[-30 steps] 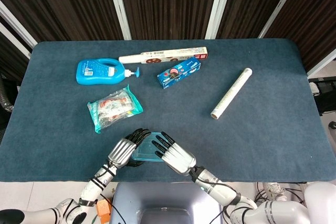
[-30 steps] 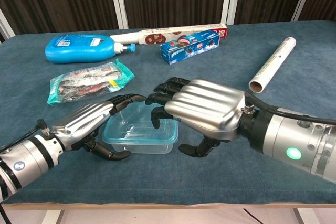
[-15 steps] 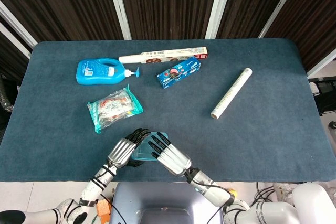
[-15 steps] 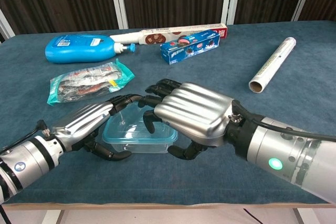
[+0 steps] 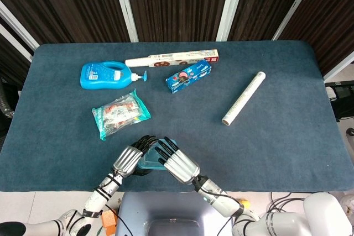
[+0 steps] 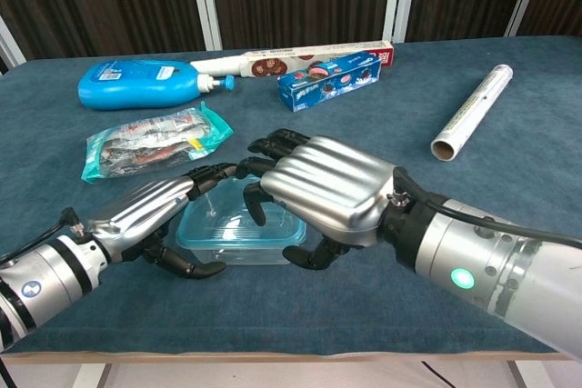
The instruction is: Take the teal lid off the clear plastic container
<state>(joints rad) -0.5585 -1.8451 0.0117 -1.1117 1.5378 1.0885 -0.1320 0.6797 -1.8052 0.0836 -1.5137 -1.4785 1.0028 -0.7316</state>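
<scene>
The clear plastic container (image 6: 227,244) with its teal lid (image 6: 218,222) sits near the table's front edge, between my two hands; in the head view only a strip of the lid (image 5: 148,162) shows. My left hand (image 6: 150,211) (image 5: 128,160) holds the container's left side, fingers over the far rim and thumb on the near wall. My right hand (image 6: 323,188) (image 5: 178,161) lies over the lid's right half, fingers curled over its far edge and thumb against the near right corner. Much of the lid is hidden beneath it.
Behind the hands lie a snack packet (image 5: 120,114), a blue detergent bottle (image 5: 105,74), a long white box (image 5: 171,57) and a blue cookie box (image 5: 188,77). A paper roll (image 5: 244,98) lies to the right. The table's front edge (image 6: 300,338) is just below the container.
My right hand has slid left, further over the lid, and its fingers and thumb have closed on it. The left hand and the container have stayed put.
</scene>
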